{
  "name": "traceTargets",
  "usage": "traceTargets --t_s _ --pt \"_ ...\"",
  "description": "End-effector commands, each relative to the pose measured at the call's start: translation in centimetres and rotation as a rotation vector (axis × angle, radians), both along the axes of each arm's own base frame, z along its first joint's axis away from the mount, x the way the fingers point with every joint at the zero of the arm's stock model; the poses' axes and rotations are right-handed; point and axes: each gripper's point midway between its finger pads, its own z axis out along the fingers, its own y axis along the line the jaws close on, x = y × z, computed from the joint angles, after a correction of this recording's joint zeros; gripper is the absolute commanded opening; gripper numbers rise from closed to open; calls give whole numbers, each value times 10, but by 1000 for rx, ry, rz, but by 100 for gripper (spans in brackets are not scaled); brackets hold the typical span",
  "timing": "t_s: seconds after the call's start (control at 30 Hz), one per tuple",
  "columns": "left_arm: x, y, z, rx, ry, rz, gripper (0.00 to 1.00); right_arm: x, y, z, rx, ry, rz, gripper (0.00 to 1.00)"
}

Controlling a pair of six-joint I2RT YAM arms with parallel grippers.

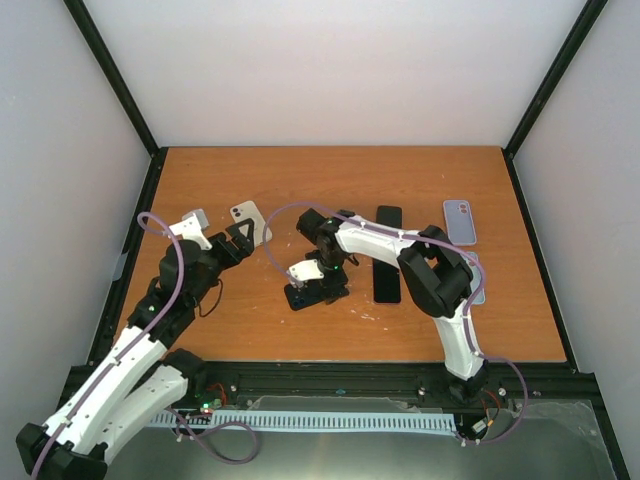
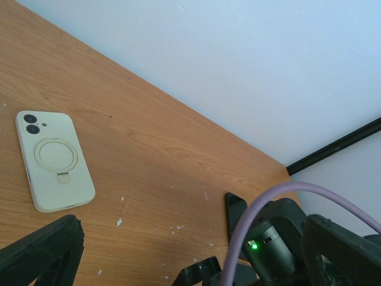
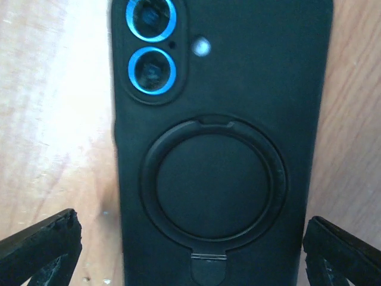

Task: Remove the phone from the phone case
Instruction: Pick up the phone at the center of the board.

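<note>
Right fingers (image 3: 41, 247) stand wide apart, one dark tip on each side of the black phone case with a round ring holder on its back (image 3: 220, 149), and neither tip touches it in the right wrist view. The case lies flat and back up on the orange-brown wooden worktop (image 1: 350, 180), with two blue-rimmed lenses showing in its camera cut-out, so the phone sits inside it. From above, this case is near the middle of the worktop, directly under the right arm's wrist. Left fingers (image 2: 41, 253) are also spread wide and hold nothing; they hang above bare wood. Beyond them lies a cream phone case with a ring holder and two dark lenses (image 2: 53, 161), back up, partly hidden by the tips in the overhead view but apart from them. Under the right arm's forearm, a flat black rectangular phone (image 1: 387, 255) rests on the wood, its long side running away from the arm bases. Farther right, near the worktop's edge, a lavender phone case (image 1: 459, 222) lies flat, well apart from both arms' fingers.
</note>
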Motion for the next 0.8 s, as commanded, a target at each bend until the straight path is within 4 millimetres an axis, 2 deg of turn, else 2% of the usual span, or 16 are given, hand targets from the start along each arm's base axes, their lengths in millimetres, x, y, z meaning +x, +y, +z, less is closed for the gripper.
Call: traceTargets --t_s 0.0,0.13,0.17,0.33,0.5,0.67,0.77 --pt "-3 1 10 0 -58 -15 99 11 -6 -13 -69 -64 -45 100" --pt "-1 -2 11 16 -58 -26 99 16 -7 -17 -79 -86 -69 100" --pt "0 -4 17 7 -80 -31 100 17 -7 -18 -79 -93 -73 100" --pt "5 -10 13 -1 -62 -53 99 19 -12 -27 -114 -100 -69 100" --pt "5 -9 15 -2 -69 -45 100 10 -19 -36 -150 -55 -66 86" --pt "13 -17 21 14 -85 -71 100 -2 -27 -36 -200 -1 -71 59" --pt "19 -20 38 43 -124 -78 99 -9 -33 -20 -171 59 -130 55"
